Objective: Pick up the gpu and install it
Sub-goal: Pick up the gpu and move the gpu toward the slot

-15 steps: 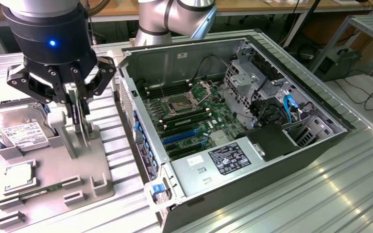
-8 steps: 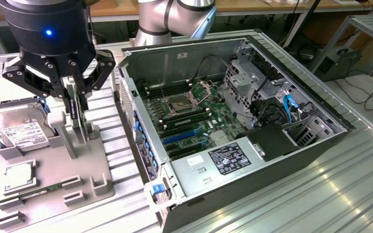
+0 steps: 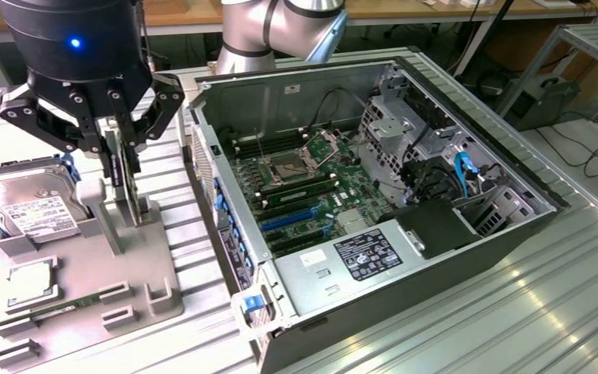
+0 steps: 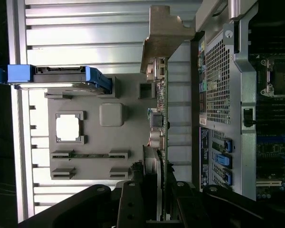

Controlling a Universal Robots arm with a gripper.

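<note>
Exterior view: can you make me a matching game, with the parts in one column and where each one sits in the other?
1. thin black gpu card
2. boxy silver hard drive
3. slim green memory stick
4. open grey computer case

A. lying low on the grey tray, nearest the exterior camera
B. upright, clamped in the gripper
C. exterior view's right, side panel off
D. in a holder, exterior view's far left

Pairs: 1-B, 2-D, 3-A, 4-C

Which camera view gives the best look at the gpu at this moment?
The wrist view. There the gpu is seen edge-on along its whole length, with its pale bracket and connectors plain. The exterior view shows it as a thin dark strip held upright in the tool, its upper part covered by the fingers.
</note>
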